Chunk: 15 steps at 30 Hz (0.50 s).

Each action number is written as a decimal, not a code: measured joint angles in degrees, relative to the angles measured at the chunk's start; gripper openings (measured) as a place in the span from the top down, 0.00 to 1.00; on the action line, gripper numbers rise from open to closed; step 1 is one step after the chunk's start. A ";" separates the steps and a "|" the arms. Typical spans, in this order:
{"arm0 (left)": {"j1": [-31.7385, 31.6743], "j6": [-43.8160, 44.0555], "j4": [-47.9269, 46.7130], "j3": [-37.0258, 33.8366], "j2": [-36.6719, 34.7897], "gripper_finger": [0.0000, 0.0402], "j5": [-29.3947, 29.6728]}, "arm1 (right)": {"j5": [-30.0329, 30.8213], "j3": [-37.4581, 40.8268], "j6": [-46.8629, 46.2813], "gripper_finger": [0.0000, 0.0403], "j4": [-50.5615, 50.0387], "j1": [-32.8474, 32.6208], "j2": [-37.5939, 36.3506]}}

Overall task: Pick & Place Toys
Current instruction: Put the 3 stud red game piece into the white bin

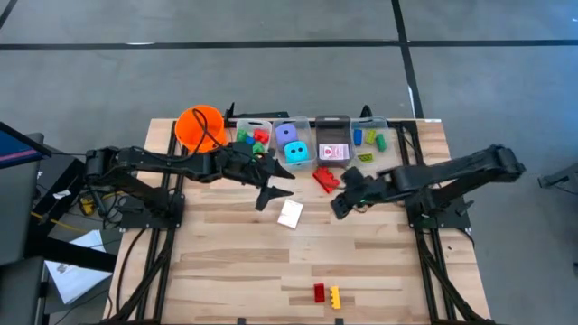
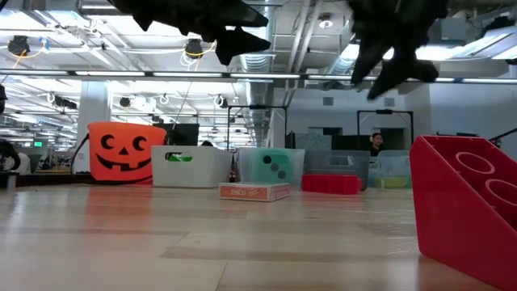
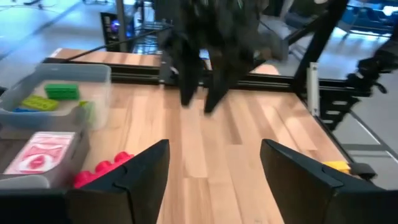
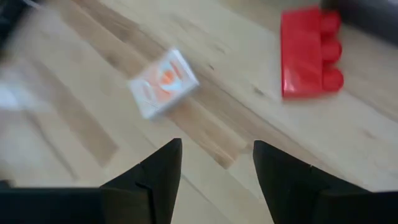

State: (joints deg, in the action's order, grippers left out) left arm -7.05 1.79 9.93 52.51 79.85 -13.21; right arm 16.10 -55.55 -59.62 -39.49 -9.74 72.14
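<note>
Right gripper [image 1: 339, 208], fingers apart and empty, hovers at three o'clock of the card box [image 1: 290, 213] on the surface [image 1: 235, 262]; centre, then descend; left gripper [image 1: 274, 193], likewise parted and empty, waits.

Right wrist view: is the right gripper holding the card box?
No. The right gripper has empty open fingers, and the card box lies on the table ahead of them, apart from the red brick.

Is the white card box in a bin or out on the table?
Out: the card box lies on the bare table, between both grippers.
</note>
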 joint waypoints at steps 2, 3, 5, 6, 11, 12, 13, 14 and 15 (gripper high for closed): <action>-0.02 0.02 0.03 0.00 0.00 0.38 0.93 | -0.97 0.00 -1.57 0.52 0.46 0.24 4.04; -0.02 0.06 0.03 0.00 0.00 0.37 1.09 | -1.70 0.00 -2.24 0.52 0.46 0.49 6.06; -0.02 0.12 0.05 0.00 0.00 0.37 1.22 | -3.15 0.02 -3.28 0.50 0.63 0.92 9.83; -0.02 0.31 0.01 0.00 0.00 0.36 1.20 | -3.44 0.02 -3.42 0.50 1.32 1.15 11.47; -0.02 4.71 -0.06 0.00 0.00 0.37 1.19 | -3.93 0.02 -3.36 0.41 2.33 1.99 16.26; -0.02 4.96 -0.06 0.00 0.00 0.37 1.19 | -4.20 0.02 -3.21 0.39 2.15 2.30 16.46; -0.01 4.98 -0.08 0.00 0.00 0.37 1.19 | -4.22 0.02 -3.00 0.37 2.09 2.61 16.46; 0.06 5.00 -0.10 0.00 0.00 0.37 1.19 | -4.18 0.00 -2.95 0.35 2.30 3.01 16.34; 0.11 5.02 -0.08 0.00 0.00 0.36 1.19 | -4.18 0.00 -2.89 0.32 2.45 3.44 16.25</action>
State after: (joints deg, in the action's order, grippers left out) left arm -6.94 6.81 9.85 52.51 79.85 -12.01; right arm 11.92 -55.55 -62.50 -37.04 -6.30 88.39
